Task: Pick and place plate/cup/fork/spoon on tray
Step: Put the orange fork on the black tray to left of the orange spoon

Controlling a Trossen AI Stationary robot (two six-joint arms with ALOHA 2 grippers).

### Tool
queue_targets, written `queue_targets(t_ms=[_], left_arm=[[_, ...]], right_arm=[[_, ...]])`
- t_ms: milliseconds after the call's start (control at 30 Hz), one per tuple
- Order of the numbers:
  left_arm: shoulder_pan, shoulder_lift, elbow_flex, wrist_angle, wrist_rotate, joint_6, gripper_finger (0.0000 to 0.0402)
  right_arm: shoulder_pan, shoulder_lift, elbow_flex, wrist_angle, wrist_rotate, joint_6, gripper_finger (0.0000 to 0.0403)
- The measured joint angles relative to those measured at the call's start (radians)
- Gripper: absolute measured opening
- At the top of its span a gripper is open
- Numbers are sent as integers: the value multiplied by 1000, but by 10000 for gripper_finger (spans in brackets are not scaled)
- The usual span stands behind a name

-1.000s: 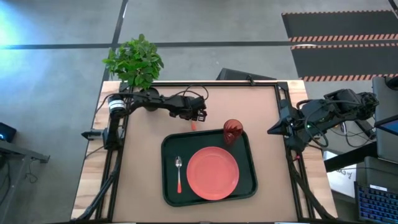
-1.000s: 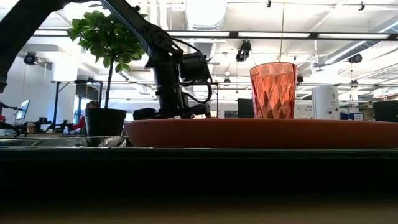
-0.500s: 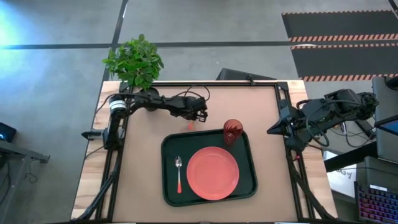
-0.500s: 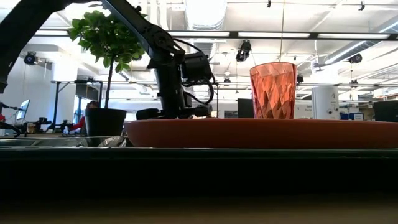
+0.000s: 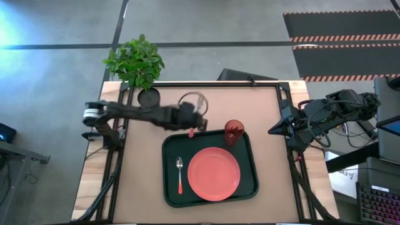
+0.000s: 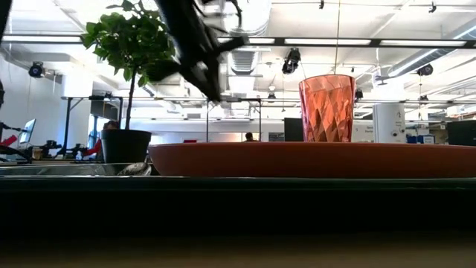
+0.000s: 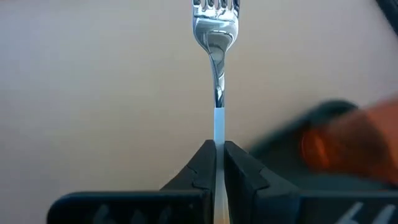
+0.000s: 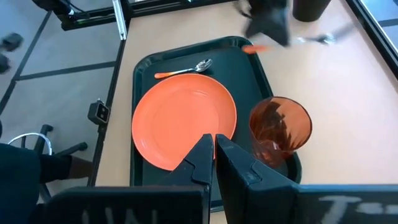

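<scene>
- The fork (image 7: 216, 37) is clamped by its handle between the left gripper (image 7: 216, 163) jaws, tines pointing away from the wrist, so it hangs out in front where it can be laid down flat.
- In the high view the fork's orange-red handle end (image 5: 190, 132) shows just at the tray's (image 5: 169, 187) far rim, beside the cup (image 5: 233, 132); whether it is over the rim or just outside it is hard to tell from above.
- The spoon (image 5: 180, 174) lies in the tray's left strip, next to the plate (image 5: 214, 174). Judging by that, the free strip near the spoon is the likely place for the fork.
- The cup stands in the tray's far right corner, touching or nearly touching the plate's edge, so three of the four pieces are already in place.
- The left arm reaches across the bench (image 5: 262, 106) from its base at the left edge, stretched out raised and nearly straight, the wrist at the tray's far side.
- The right gripper (image 8: 214, 152) waits folded back at the bench's right edge, jaws closed on nothing, looking over the tray.
</scene>
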Motion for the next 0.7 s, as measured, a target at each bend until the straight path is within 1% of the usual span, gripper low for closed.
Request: queue_targets(t_ms=[67, 200, 267, 333, 500, 600, 700], left_arm=[[-80, -28, -2, -85, -38, -116, 1], [-255, -44, -7, -190, -123, -381, 0], [-328, -42, -5, -231, -141, -511, 0], [-390, -31, -7, -238, -148, -625, 0], [-503, 34, 0, -273, -144, -850, 0], [-539, 80, 5, -292, -78, -944, 0], [-561, 119, 23, -309, -8, -987, 0]], right_arm=[[0, 0, 0, 0, 0, 0, 8], [0, 0, 0, 1, 4, 0, 8], [0, 0, 0, 1, 11, 0, 8], [0, 0, 0, 3, 19, 0, 8], [0, 5, 0, 9, 26, 0, 8], [0, 9, 0, 20, 26, 8, 8], [0, 13, 0, 33, 26, 12, 8]])
